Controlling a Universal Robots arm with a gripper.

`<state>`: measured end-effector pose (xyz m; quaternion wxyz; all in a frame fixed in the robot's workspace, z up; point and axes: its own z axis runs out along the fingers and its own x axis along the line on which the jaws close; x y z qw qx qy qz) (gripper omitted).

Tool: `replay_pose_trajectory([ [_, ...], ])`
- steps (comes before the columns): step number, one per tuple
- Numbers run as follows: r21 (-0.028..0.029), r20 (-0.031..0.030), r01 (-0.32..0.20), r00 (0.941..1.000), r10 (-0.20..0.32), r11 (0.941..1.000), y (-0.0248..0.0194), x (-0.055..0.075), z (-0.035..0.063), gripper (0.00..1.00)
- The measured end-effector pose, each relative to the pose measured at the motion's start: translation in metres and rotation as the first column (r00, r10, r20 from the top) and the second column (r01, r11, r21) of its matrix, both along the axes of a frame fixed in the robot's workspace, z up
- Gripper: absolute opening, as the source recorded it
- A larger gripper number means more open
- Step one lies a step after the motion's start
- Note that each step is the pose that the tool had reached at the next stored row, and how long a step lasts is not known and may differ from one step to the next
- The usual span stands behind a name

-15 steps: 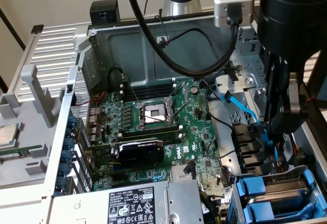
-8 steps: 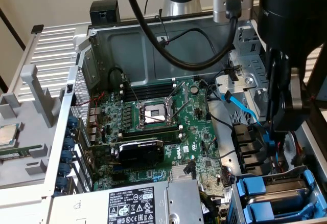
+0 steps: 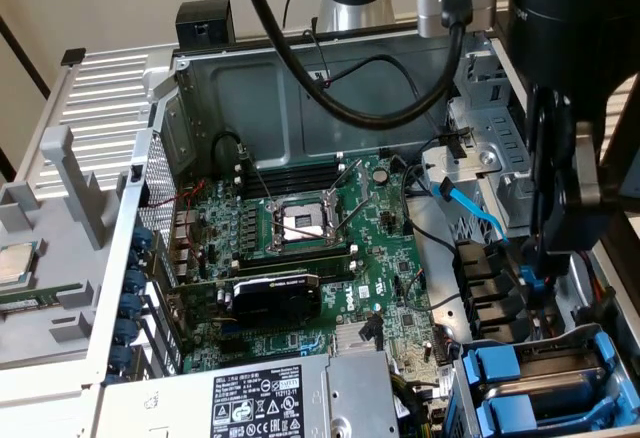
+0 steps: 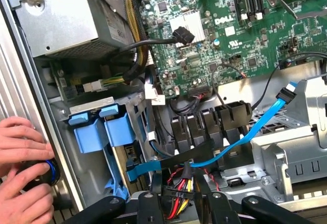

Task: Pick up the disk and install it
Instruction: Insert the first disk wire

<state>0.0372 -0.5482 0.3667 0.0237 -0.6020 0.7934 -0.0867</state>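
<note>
Blue-railed disk (image 3: pixel 550 383) on edge in the corner bay.
Lies just beside the half-open, empty hand (image 4: pixel 179 193), toward the power box (image 3: pixel 250 398) end; long axis seemingly along the case wall.

A person's hands (image 4: pixel 20 144) are running off the pic's edge, covering most of a black knob w/ blue ring (image 4: pixel 41 173). Power-supply box (image 3: pixel 250 398) is getting cropped by the exterior view's lower edge; label txt too small to read. Blue carriers (image 3: pixel 500 388) are getting cropped there too; can't tell if the disk is sitting btwn them.
</note>
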Motion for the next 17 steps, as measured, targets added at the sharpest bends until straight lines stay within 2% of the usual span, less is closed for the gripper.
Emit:
replay_pose_trajectory([
  [1, -0.0058, 0.004, 0.0, 1.0, 0.0, 1.0, 0.0, -0.0001, 0.0002, 0.35],
  [2, -0.0092, 0.0081, 0.001, 1.0, 0.0, 1.0, 0.0, -0.0001, 0.0001, 0.35],
  [4, -0.0115, 0.0126, 0.001, 0.9999, 0.0, 0.9999, -0.0001, -0.0001, 0.0002, 0.35],
  [8, -0.0125, 0.0198, 0.002, 0.9998, -0.002, 0.9999, 0.0, -0.0018, -0.0003, 0.35],
  [11, -0.0127, 0.0203, 0.005, 0.9998, -0.005, 0.9999, -0.0002, -0.0032, -0.0007, 0.35],
  [12, -0.0127, 0.0208, 0.006, 0.9998, -0.005, 0.9999, -0.0002, -0.0037, -0.0008, 0.43],
  [14, -0.0126, 0.022, 0.006, 0.9997, -0.006, 0.9999, -0.0002, -0.0037, -0.0009, 0.43],
  [15, -0.0124, 0.0234, 0.006, 0.9997, -0.006, 0.9999, -0.0002, -0.0038, -0.001, 0.49],
  [17, -0.0122, 0.0259, 0.006, 0.9996, -0.006, 0.9999, -0.0011, -0.0038, -0.0007, 0.49],
])
